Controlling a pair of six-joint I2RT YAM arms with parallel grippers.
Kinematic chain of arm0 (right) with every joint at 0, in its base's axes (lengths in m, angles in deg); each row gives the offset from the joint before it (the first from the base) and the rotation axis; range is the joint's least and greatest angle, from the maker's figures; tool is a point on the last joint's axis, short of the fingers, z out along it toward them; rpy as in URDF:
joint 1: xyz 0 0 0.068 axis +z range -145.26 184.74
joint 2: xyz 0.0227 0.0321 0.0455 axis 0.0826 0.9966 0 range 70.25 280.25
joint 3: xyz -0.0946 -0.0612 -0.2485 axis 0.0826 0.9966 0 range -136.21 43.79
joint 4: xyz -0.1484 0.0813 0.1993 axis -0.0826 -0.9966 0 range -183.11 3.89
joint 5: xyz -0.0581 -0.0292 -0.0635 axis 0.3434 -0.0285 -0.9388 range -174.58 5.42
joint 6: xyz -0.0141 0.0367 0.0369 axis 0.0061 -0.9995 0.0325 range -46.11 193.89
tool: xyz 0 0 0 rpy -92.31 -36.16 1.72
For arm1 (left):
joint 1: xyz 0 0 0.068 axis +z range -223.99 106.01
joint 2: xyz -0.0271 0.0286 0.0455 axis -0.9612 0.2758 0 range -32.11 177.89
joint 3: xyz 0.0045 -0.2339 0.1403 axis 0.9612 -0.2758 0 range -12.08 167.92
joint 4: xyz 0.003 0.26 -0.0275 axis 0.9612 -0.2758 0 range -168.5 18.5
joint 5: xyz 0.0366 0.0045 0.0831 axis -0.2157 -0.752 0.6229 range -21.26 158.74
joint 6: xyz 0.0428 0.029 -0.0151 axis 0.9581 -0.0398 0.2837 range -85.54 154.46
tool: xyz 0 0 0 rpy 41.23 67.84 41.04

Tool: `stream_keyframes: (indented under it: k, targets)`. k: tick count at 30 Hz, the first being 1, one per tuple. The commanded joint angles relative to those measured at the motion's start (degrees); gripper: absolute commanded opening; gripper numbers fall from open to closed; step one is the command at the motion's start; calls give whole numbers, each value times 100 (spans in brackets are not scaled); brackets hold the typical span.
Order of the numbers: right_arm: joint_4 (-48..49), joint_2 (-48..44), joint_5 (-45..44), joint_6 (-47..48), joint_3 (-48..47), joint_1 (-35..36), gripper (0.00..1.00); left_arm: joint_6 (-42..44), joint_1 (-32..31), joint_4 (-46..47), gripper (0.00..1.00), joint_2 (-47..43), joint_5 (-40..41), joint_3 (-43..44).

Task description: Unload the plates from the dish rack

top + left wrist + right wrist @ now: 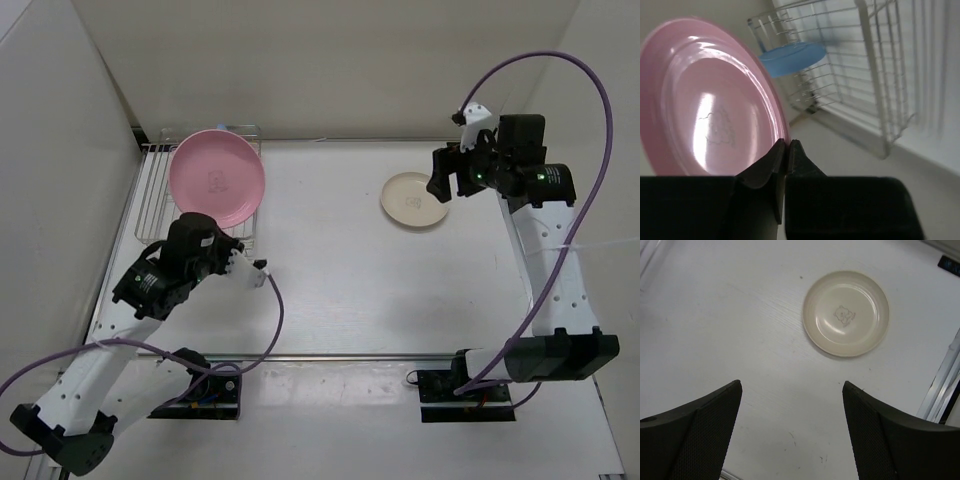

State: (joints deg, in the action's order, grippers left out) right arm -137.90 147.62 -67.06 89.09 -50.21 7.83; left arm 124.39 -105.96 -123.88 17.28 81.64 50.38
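- My left gripper [787, 150] is pinched tight on the near rim of the pink plate [705, 105]; its fingers meet with only the thin rim between them.
- From above, that plate faces the camera over the rack [150, 200] and hides most of the wires. I cannot tell whether its far edge touches them.
- The wrist view cuts the pink plate off at the left and bottom, and its centre print is too faint to read.
- The blue plate [792, 57] sits in the rack beyond, blurred. From above I see only a sliver of it past the pink rim.
- My right gripper [791, 387] hangs over the table [715, 315] with its jaws wide apart and nothing between them.
- The cream plate [846, 313] lies flat on the table near that gripper, not touching it.
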Motion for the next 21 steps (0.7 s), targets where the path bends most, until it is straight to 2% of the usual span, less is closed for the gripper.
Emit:
stream_keyframes:
  k: [1,4,7,9,12,15,21]
  targets:
    - [-165,-107,-214,-17,-601,428,84,2517,-264,843,11,-246,485,56]
    - [18,-160,58,-157,-717,621,84,3055,-695,1552,11,-167,144,-242]
    - [247,-405,225,-88,-489,990,84,3118,-1064,1695,11,114,-461,-190]
    - [537,-520,226,-26,-366,1315,84,3118,-1250,2142,11,307,-622,-242]
    - [591,-520,85,-157,-418,1545,83,2445,-1864,2469,11,912,-553,-164]
    - [748,-651,85,-97,-418,1607,83,2012,-2129,2697,11,1257,-413,-93]
    - [1215,-810,-520,36,135,1712,83,1256,-2656,3041,11,2013,-237,258]
